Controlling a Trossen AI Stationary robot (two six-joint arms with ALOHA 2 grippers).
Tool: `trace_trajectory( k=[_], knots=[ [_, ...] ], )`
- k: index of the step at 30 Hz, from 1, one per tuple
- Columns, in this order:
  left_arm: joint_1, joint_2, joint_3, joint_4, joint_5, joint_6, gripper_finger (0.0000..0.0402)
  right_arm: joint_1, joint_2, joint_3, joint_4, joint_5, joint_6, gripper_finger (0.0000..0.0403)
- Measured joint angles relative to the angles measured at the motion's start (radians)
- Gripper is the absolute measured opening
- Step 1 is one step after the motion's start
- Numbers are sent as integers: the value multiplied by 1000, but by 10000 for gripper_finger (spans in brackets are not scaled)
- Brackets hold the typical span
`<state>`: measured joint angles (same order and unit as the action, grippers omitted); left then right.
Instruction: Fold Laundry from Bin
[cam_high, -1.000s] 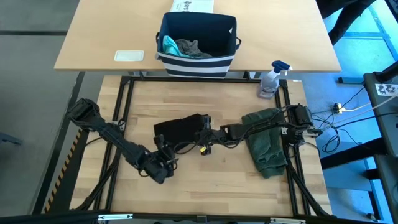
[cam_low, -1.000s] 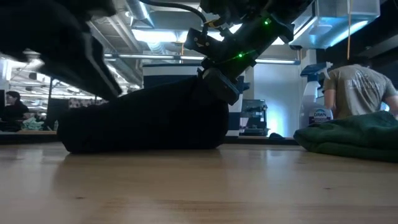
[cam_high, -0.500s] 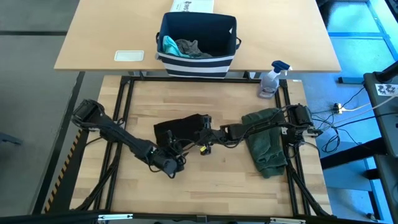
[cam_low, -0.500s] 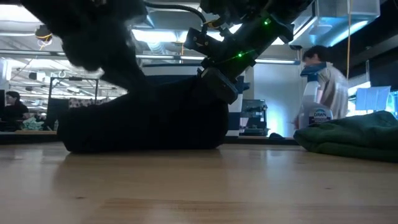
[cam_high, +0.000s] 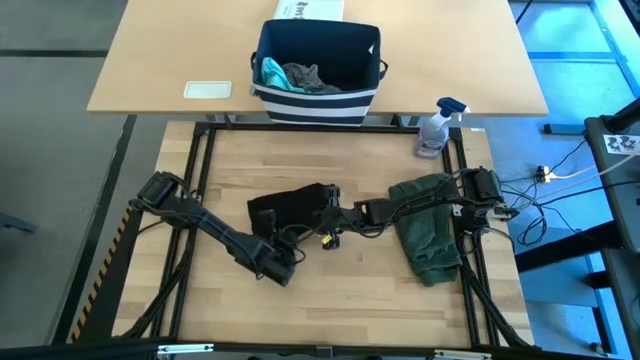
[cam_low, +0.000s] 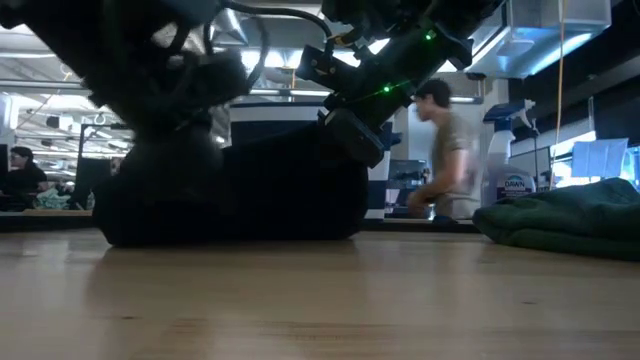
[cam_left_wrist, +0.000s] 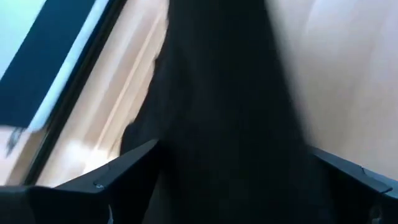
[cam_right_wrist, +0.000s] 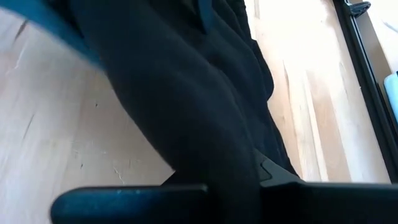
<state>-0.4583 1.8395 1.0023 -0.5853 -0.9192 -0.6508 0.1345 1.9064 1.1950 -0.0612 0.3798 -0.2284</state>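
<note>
Black shirt (cam_high: 288, 207) is being folded at the table (cam_high: 350, 300) centre: right hand (cam_high: 322, 207) clamped on its three-o'clock edge, left hand (cam_high: 280, 262) spread at six; a second grip seems needed next.

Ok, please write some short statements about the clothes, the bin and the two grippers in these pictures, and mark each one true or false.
1. The right gripper is shut on the black T-shirt. True.
2. The bin is empty. False: a teal piece and a grey piece lie in it.
3. The left gripper is open at the black T-shirt's near edge. True.
4. The olive-green piece lies left of the black T-shirt. False: it lies to its right.
5. The spray bottle stands inside the bin. False: it stands outside, to the right.
</note>
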Motion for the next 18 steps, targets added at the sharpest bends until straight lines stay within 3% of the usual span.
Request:
trace_trajectory(
  k=[8, 15, 18],
  knots=[
    [0, 1, -21, -272, 91, -211, 344, 0, 0, 0, -1, -10, 0, 18],
    [8, 1, -48, -304, 74, -241, 342, 0, 0, 0, -2, -33, -3, 18],
    [19, 1, -59, -304, 71, -241, 322, 0, 0, 0, -11, -33, -4, 18]
  ],
)
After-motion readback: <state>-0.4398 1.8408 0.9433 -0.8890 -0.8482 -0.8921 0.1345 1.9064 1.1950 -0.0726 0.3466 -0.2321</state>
